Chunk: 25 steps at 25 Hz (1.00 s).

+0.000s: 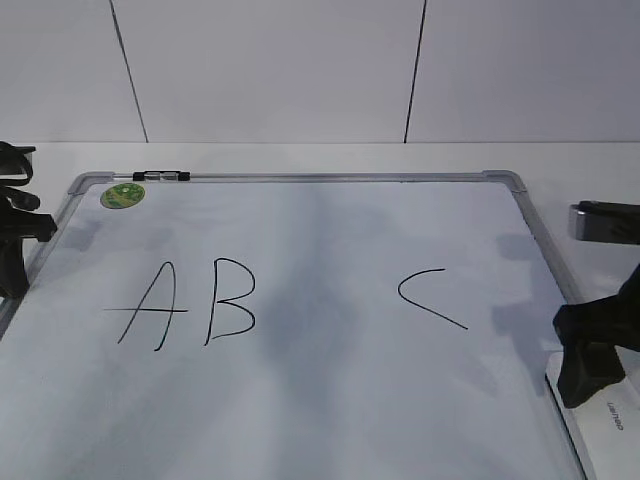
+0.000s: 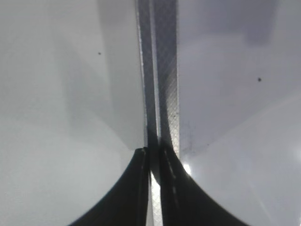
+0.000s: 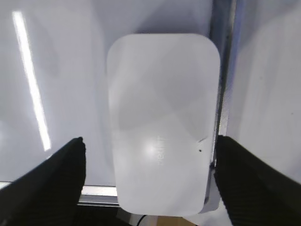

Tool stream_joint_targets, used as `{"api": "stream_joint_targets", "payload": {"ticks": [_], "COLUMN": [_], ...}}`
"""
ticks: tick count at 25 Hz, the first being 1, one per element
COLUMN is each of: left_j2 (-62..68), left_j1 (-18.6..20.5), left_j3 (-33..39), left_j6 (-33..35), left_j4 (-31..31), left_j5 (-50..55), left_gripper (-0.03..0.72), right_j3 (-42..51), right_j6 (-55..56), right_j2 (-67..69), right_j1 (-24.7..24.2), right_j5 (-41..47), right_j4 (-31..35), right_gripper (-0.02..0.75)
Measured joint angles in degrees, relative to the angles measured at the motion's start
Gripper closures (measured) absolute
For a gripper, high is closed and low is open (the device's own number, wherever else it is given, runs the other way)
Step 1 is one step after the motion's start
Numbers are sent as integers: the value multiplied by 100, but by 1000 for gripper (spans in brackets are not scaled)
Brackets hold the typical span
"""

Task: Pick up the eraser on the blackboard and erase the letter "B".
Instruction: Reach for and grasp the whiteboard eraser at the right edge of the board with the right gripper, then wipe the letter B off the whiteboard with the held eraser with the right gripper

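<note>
Eraser [image 3: 162,127] lying on blackboard [image 1: 330,400] at near right corner of desk [image 1: 300,155], beside the frame. Right tool [image 3: 148,174] spread wide, one finger on each side of eraser, not pinching. Left tool [image 2: 153,188] at left edge, pressed together over the frame. Letter "B" [image 1: 230,300] intact, just right of "A" [image 1: 152,306].

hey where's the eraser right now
The eraser lies at the blackboard's near right corner in the exterior view, between the open right gripper's fingers, far from the letter B.
</note>
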Motion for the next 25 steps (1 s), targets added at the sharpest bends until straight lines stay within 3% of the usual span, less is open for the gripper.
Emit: {"api": "stream_joint_targets", "payload": {"ticks": [7, 25], "left_j2": [0, 0], "left_j1": [8, 8], "left_j3": [0, 0], "left_j6": [0, 0], "left_j4": [-12, -51], "left_j5": [0, -10], "left_gripper": [669, 669], "right_j3": [-27, -39], "right_j6": [221, 258], "right_j2": [338, 507], "right_j1": [0, 0], "right_j5": [-23, -272], "right_j4": [-367, -205], "right_gripper": [70, 86]}}
